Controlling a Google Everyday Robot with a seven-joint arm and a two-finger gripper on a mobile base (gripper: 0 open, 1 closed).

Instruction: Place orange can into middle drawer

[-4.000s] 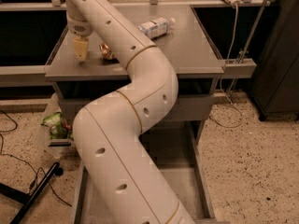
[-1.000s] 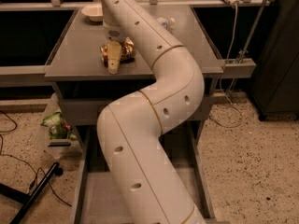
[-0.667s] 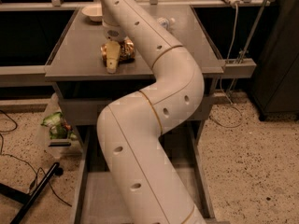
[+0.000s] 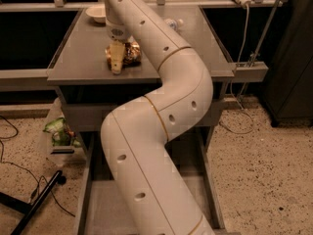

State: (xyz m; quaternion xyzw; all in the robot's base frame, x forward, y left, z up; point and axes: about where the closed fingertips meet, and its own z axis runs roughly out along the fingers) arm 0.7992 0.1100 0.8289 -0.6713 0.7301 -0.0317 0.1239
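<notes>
Arm fills the middle of the view, bending up from the bottom edge to the gripper, which points down onto the grey cabinet top. Well below the gripper and nearer the camera, the middle drawer stands pulled out, its floor showing bare beside the arm. The orange can sits on the cabinet top behind the gripper's finger, showing on both sides of it. The can seems to lie on its side with its long axis across the view. Whether the gripper is parted or clamped, I cannot tell.
</notes>
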